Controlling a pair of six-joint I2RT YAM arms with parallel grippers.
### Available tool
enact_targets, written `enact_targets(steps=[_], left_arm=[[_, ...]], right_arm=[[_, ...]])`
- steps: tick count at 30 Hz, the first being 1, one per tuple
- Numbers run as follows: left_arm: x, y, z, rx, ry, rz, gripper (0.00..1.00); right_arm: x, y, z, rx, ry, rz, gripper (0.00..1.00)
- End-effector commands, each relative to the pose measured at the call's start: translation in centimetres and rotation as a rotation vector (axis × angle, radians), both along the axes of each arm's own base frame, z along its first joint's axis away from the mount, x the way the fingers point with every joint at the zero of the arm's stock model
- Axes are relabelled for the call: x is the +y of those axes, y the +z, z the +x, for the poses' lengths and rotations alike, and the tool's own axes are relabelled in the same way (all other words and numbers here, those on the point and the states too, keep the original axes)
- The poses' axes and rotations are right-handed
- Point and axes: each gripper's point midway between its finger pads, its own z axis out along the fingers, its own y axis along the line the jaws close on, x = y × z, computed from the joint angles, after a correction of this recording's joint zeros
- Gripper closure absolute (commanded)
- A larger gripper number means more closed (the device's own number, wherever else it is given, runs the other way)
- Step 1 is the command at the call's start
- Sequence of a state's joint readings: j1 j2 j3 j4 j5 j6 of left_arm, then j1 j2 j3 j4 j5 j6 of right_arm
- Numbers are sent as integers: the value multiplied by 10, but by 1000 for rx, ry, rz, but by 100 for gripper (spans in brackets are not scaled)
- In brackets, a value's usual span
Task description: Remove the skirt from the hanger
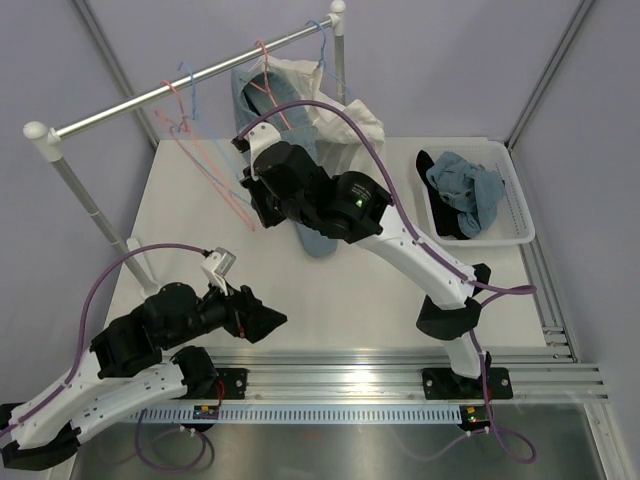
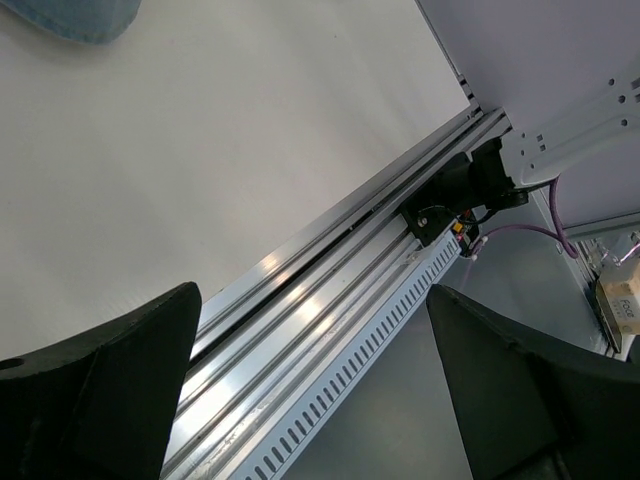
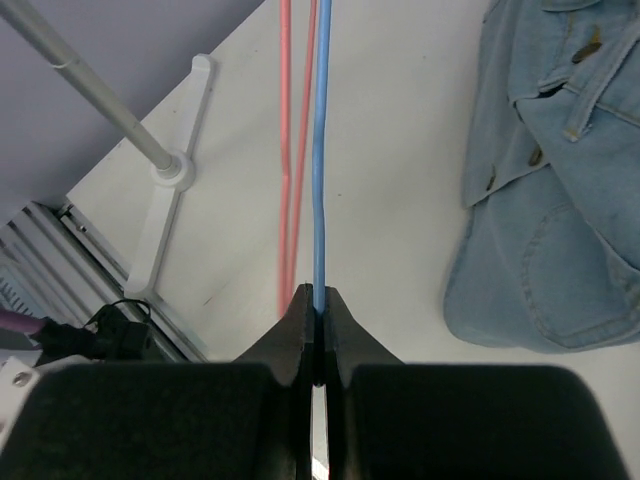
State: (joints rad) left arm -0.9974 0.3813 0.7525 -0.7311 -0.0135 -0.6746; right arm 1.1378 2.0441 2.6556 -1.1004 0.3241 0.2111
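**Skirt in the basket, right fingers pinched on a blue hanger**

The right gripper (image 3: 316,296) is reaching to the left half of the desk (image 1: 360,290), under the rack's rail (image 1: 190,82). Its fingers are pressed together on the thin wire of a light-blue hanger (image 3: 320,150), which runs straight up out of the tips. The pink hanger (image 3: 284,150) hangs just beside that blue wire, on its left. Its lower end sits close against the edge of one finger, and I cannot tell whether it is caught in the pinch as well. From above, both wires slant down from the rail towards the arm's wrist.

The skirt (image 1: 448,222) looks to be the black fabric in the white basket (image 1: 520,215) at the right side of the desk. It is partly covered by a crumpled blue cloth (image 1: 468,185) and lies well apart from the pink hanger.

A pale denim garment (image 3: 540,200) hangs just right of the wires, its lower end touching the desk. A white shirt (image 1: 345,115) hangs behind it on the rail.

The left gripper (image 2: 312,290) is well above the near edge of the desk, above the aluminium rail (image 2: 300,320) the arms are bolted to. Its fingers are spread wide with nothing between them.
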Motion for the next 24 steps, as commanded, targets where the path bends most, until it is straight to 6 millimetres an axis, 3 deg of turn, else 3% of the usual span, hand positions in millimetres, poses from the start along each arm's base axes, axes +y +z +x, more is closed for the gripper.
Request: enact_targets(steps=[1, 11, 17, 20, 21, 22, 23, 24], left_arm=[[-5, 8, -1, -10, -14, -44, 1], [-6, 4, 0, -6, -13, -34, 1], [-9, 0, 2, 0, -13, -29, 1], [-11, -1, 2, 2, -17, -25, 1], [-11, -1, 2, 3, -18, -25, 1], [-11, -1, 2, 3, -18, -25, 1], [-11, -1, 2, 4, -18, -24, 1], [-11, -2, 2, 6, -19, -23, 1]], right_arm=[[19, 26, -13, -41, 60, 95, 100], [46, 19, -49, -28, 195, 92, 100], [58, 4, -69, 4, 301, 64, 100], [59, 4, -71, -19, 298, 49, 100], [56, 5, -67, -29, 270, 48, 96], [54, 3, -62, -37, 240, 36, 61], [44, 15, -51, -79, 171, 51, 47], [39, 18, -45, -96, 137, 51, 40]])
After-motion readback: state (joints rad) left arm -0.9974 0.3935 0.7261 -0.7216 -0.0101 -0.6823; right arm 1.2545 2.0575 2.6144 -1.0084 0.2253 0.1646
